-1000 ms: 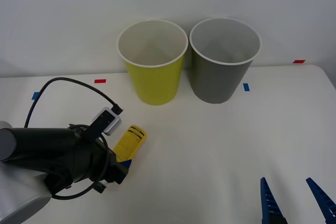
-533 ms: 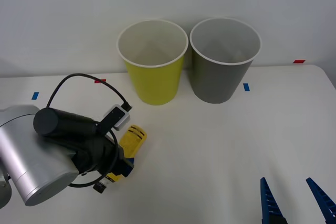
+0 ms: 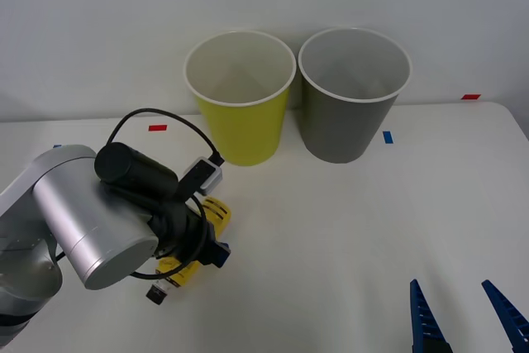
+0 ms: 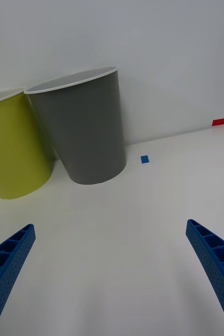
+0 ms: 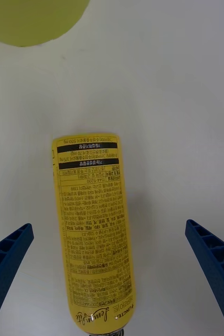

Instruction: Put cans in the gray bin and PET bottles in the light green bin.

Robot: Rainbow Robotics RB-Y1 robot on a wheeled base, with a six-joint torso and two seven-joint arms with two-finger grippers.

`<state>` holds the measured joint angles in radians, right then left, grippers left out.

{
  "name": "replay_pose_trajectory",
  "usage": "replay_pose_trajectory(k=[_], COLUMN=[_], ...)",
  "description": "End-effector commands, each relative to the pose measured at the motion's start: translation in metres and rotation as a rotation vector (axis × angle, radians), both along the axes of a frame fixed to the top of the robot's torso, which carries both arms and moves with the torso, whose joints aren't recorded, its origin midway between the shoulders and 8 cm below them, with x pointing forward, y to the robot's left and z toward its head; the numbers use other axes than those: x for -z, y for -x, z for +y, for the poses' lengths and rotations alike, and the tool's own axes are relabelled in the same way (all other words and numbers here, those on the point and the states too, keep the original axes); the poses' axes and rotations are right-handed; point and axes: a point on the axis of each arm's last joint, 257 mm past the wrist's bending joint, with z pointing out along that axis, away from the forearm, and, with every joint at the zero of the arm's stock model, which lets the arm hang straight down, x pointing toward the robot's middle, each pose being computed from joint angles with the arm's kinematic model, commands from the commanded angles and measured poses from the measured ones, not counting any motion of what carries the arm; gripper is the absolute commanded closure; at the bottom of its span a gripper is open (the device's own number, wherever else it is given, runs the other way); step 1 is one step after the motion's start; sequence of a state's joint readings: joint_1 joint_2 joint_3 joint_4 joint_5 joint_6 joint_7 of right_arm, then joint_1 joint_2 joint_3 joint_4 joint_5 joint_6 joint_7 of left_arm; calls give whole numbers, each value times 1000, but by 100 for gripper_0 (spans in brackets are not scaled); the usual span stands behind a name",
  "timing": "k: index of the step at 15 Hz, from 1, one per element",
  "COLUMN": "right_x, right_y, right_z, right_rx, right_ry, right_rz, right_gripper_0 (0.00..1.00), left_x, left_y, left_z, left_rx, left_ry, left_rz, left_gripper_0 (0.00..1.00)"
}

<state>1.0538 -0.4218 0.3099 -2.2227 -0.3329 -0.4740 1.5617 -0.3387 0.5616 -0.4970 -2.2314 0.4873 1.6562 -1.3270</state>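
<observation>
Yellow-labelled, one PET bottle [image 5: 93, 231] is seen lying on the desk [image 3: 347, 221] between the wide-spread fingers of the left hand [image 5: 112, 286], two bins stood beyond, the right hand [image 4: 112, 278] likewise held wide.

Bright, even light throughout; soft shadows under the bins [image 3: 285, 101]; mild glare on the white table [image 3: 347, 229]; sharp focus

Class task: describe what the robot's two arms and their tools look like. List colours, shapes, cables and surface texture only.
The left arm is a fat silver-grey cylinder ending in a black wrist section. A thin black cable loops over it to a small silver box. Its tool, the left gripper, has two blue, ribbed, wedge-shaped fingers. The right gripper has the same blue ribbed fingers, tapering to points.
</observation>
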Motion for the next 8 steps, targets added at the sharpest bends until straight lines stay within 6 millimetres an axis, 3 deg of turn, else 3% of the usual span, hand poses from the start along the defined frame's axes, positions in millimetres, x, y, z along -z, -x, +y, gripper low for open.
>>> replay_pose_trajectory(k=[1, 5, 8], right_x=[0, 0, 0], right_y=[0, 0, 0], right_z=[0, 0, 0], right_rx=[0, 0, 0], right_ry=[0, 0, 0], right_rz=[0, 0, 0], right_gripper_0=[0, 0, 0], left_x=[8, 15, 13], left_y=[-8, -19, -17], left_z=[-7, -12, -14], left_rx=[-9, -19, -29], left_ry=[4, -9, -35], left_rz=[30, 55, 68], left_gripper_0=[0, 0, 0])
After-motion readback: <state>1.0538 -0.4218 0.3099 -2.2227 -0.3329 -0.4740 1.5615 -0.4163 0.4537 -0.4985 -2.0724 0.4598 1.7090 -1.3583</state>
